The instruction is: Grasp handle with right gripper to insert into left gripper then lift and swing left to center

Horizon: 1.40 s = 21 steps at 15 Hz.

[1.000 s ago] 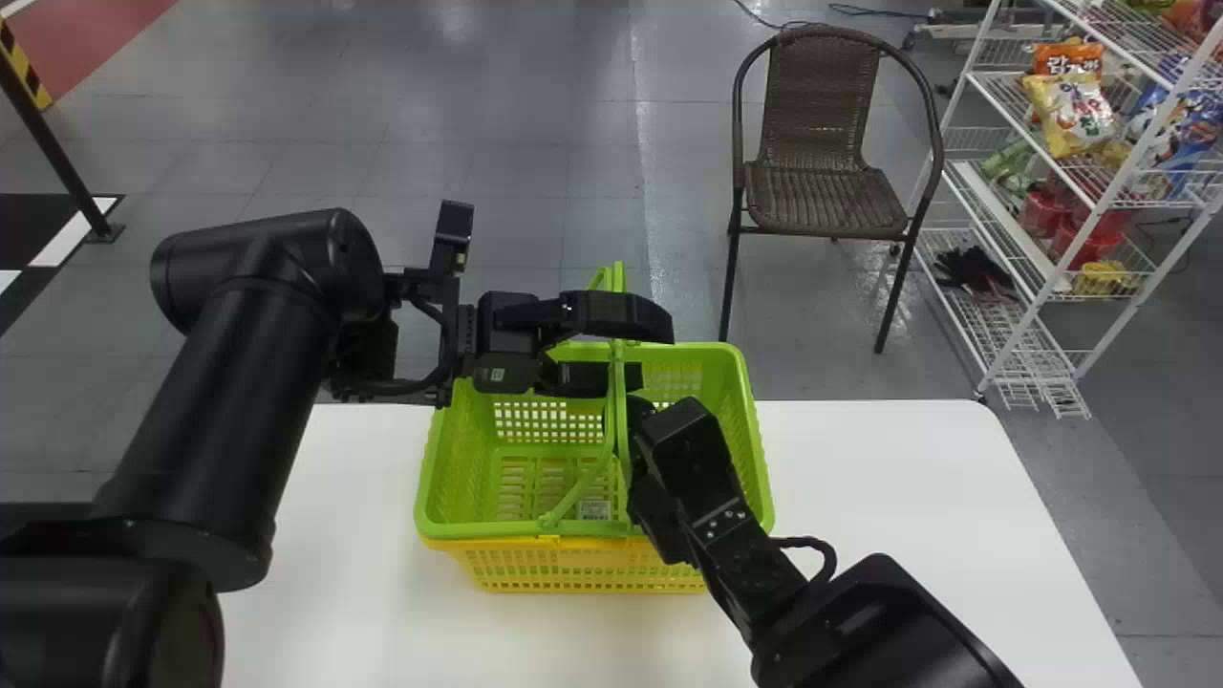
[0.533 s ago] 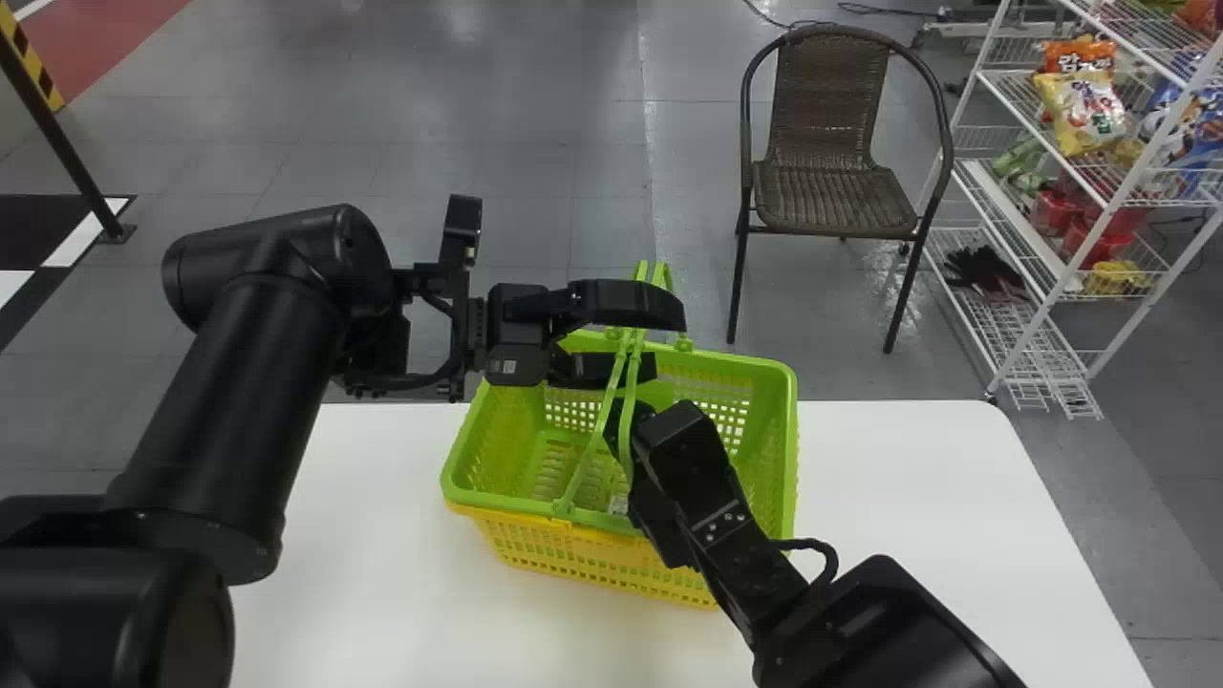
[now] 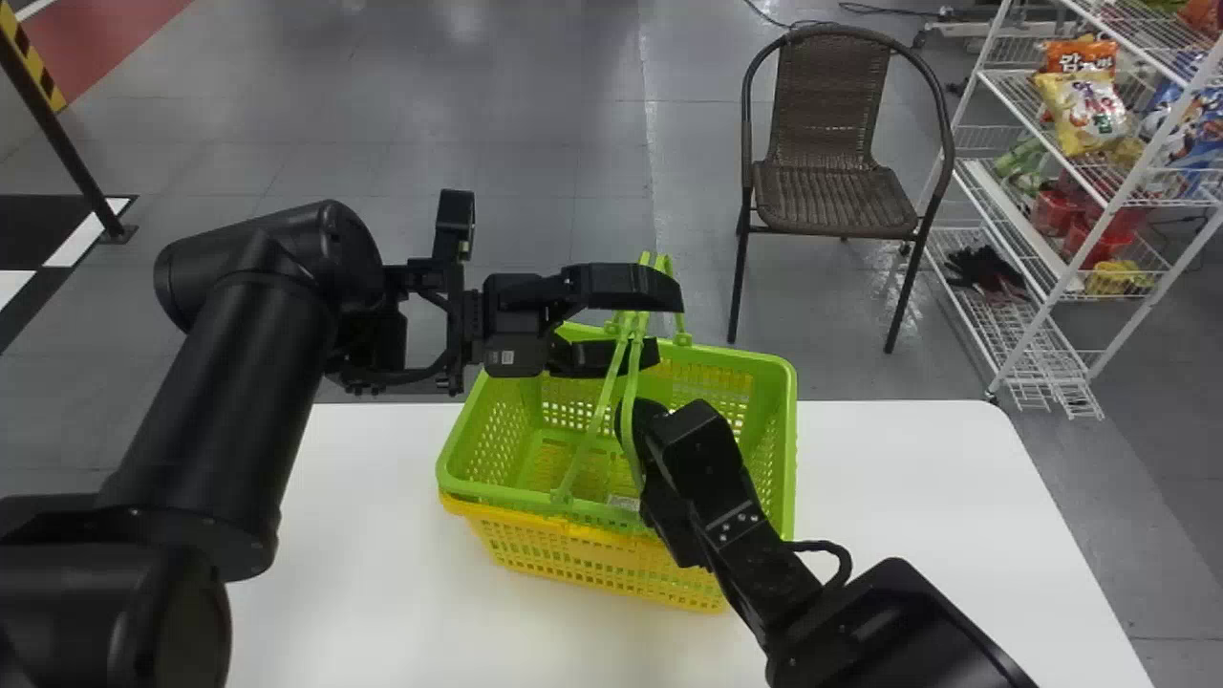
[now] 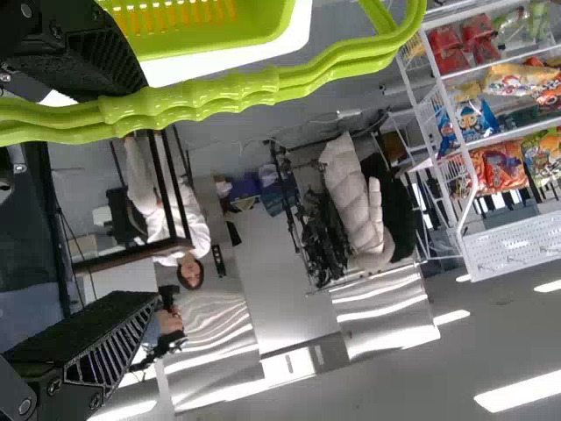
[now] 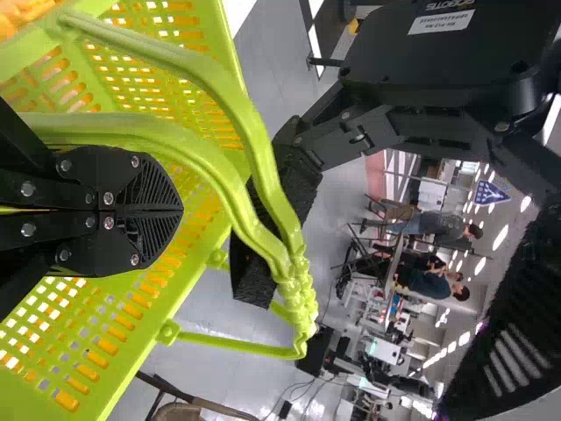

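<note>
Mid-frame, the left tool (image 3: 669, 329) gapes wide around the green handles (image 3: 631, 330) — the right tool (image 3: 651, 418), just below, is narrow, fingers together.

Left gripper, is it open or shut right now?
Open: the left gripper has its two fingers wide apart, with the green handles between them.

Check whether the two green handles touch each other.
Touching. The left wrist view shows the handles running side by side, their ridged grips meeting along their length.

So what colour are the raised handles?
Lime green; the handles show best in the left wrist view.
</note>
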Motion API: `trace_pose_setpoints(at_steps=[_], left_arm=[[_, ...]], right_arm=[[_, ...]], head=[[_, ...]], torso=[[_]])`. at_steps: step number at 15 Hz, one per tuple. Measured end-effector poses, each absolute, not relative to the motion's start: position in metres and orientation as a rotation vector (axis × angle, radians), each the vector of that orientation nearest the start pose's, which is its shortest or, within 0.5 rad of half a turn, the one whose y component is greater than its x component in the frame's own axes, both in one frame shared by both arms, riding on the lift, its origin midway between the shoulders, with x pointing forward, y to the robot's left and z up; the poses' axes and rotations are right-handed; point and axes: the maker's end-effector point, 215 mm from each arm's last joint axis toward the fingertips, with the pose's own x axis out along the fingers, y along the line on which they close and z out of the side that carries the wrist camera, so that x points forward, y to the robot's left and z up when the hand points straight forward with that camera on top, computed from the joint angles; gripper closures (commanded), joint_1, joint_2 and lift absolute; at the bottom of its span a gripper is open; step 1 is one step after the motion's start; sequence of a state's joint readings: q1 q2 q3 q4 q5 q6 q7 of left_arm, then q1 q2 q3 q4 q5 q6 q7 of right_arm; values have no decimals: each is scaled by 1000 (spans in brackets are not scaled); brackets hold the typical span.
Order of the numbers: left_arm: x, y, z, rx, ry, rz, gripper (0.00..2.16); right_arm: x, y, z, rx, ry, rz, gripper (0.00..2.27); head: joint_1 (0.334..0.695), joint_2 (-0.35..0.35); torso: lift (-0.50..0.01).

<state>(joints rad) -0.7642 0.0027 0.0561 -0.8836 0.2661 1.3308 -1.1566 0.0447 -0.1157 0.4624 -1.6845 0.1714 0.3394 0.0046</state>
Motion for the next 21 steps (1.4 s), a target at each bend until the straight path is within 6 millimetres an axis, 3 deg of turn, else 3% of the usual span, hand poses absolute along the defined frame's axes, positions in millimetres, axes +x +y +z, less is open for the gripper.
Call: trace_pose_setpoints(at_steps=[5,10,14,21], left_arm=[[556,6,-297,-999,932,-1169,100],[561,12,-272,-1043,932,-1177,100],[564,19,-248,-1078,938,-1185,100],[573,37,-215,-1138,919,-1183,100]], right_arm=[[508,-82,-418,-276,225,336,2111],[480,-157,-386,-198,152,234,2111],[459,-192,-366,-161,99,189,2111],[430,-246,-365,-109,65,108,2047]], head=[[695,-79],[695,-149],[695,-183],[695,-222]], torso=[[0],[0],[0],[0]])
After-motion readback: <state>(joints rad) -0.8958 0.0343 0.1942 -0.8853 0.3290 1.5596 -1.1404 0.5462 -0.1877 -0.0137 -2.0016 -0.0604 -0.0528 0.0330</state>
